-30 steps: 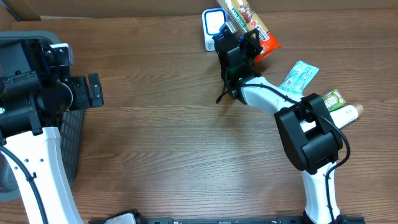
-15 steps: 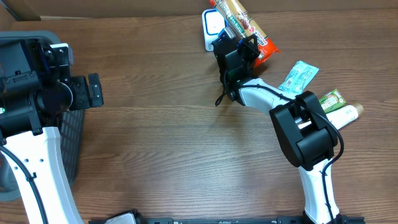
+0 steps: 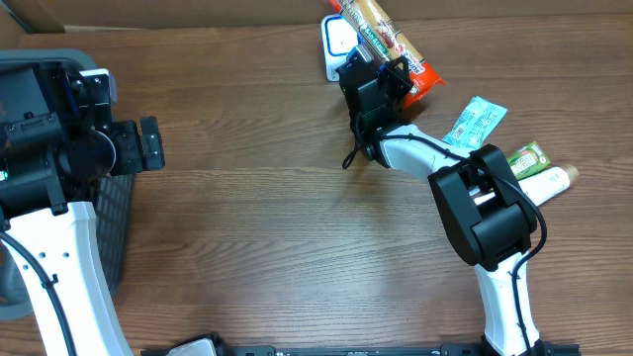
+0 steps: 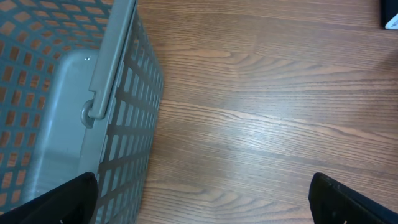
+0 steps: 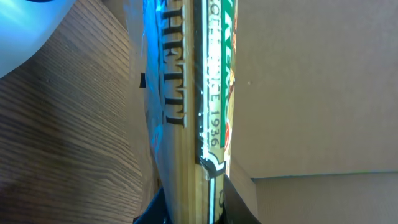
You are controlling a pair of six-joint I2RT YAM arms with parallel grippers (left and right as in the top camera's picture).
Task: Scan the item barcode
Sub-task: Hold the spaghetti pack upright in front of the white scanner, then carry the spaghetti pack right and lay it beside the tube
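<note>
You see one long tan-and-red spaghetti packet [image 3: 391,38], one white-and-blue scanner block [image 3: 334,42], one grey mesh basket [image 4: 124,118], and on the brown wooden tabletop [image 3: 257,237] one teal sachet [image 3: 476,121], one green pack [image 3: 527,158], one white tube [image 3: 550,183]. Your right hand [image 3: 386,71] is pinched narrow on the spaghetti packet, raised just beside the scanner block; your left hand [image 3: 150,144] gapes wide, holding nothing
</note>
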